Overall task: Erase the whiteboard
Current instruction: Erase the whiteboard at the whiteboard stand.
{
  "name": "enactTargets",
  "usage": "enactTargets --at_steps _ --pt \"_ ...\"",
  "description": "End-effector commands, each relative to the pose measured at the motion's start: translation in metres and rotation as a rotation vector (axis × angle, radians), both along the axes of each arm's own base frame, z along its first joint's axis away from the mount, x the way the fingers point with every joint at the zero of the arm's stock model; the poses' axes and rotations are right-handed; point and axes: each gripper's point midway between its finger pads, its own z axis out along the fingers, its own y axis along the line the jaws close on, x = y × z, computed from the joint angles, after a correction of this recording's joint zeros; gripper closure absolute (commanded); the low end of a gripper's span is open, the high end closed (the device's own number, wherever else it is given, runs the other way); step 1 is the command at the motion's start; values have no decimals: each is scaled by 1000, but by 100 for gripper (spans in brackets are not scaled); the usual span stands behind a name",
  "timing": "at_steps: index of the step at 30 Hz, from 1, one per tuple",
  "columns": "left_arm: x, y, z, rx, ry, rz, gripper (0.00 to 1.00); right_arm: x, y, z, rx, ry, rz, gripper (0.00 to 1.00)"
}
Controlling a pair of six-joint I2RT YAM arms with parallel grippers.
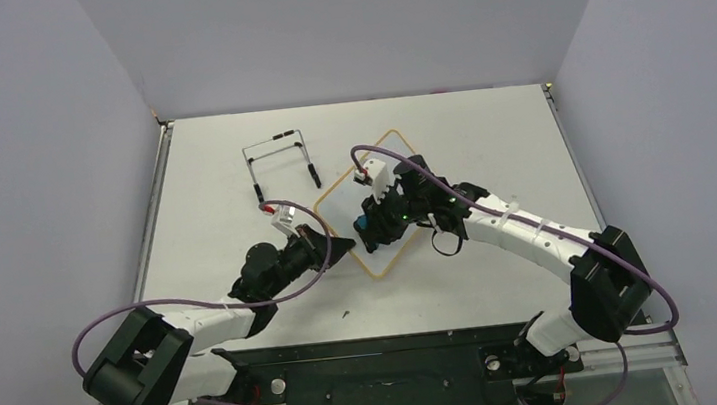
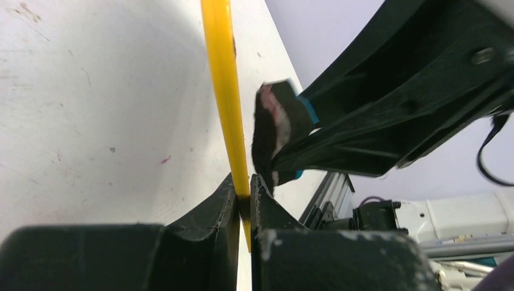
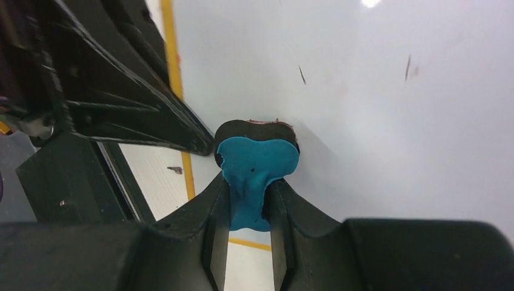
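Setting: a pale grey table [image 1: 231, 176] seen from above, closed in by plain lavender-grey walls [image 1: 27, 147] on the left, right and far sides.
Whiteboard: one small flat white whiteboard [image 1: 340, 209] with rounded corners and a thin tan frame. It lies near the middle of the table, turned so its corners point like a diamond.
Board face: mostly white in the right wrist view, with two short dark strokes and a faint pink tinge beside one of them.
Left gripper: the black two-finger left gripper [image 2: 243, 188] is clamped on the whiteboard's frame at its near-left edge. One finger sits on each side of the yellow-looking rim.
Right gripper: the black two-finger right gripper [image 3: 250, 188] is squeezed tight on the eraser.
Eraser: one small blue bone-shaped eraser [image 3: 254, 163] with a black felt pad, its pad held just off the board face close to the left gripper. The felt shows pink staining in the left wrist view.
Stand: one silver-grey wire easel stand [image 1: 280, 160] lies on the table just beyond the board's far-left side, apart from both grippers.
Arms: two black-and-white arms, each trailing a purple cable, reach in from the near edge and meet at the board.
Count: one whiteboard, one eraser, one stand, two arms, two grippers.
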Motion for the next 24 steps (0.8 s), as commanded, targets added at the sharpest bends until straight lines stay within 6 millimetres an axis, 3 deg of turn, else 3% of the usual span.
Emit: enactTargets --at_steps 1,6,10,12,15,18,24 --pt "16 9 75 -166 -199 98 100 18 -9 0 62 8 -163 100" --pt "14 11 80 -177 -213 103 100 57 -37 -5 81 52 -322 100" --pt "13 12 80 -181 -217 104 100 63 -39 -1 99 46 -347 100" --pt "15 13 79 -183 -212 117 100 49 -23 5 128 69 -287 100" --pt "18 15 81 -197 -205 137 100 9 15 15 135 66 -128 100" --pt "18 16 85 -207 -211 144 100 5 29 21 124 57 -103 100" --pt "14 21 89 -191 -226 147 100 48 -11 -5 46 37 -269 100"
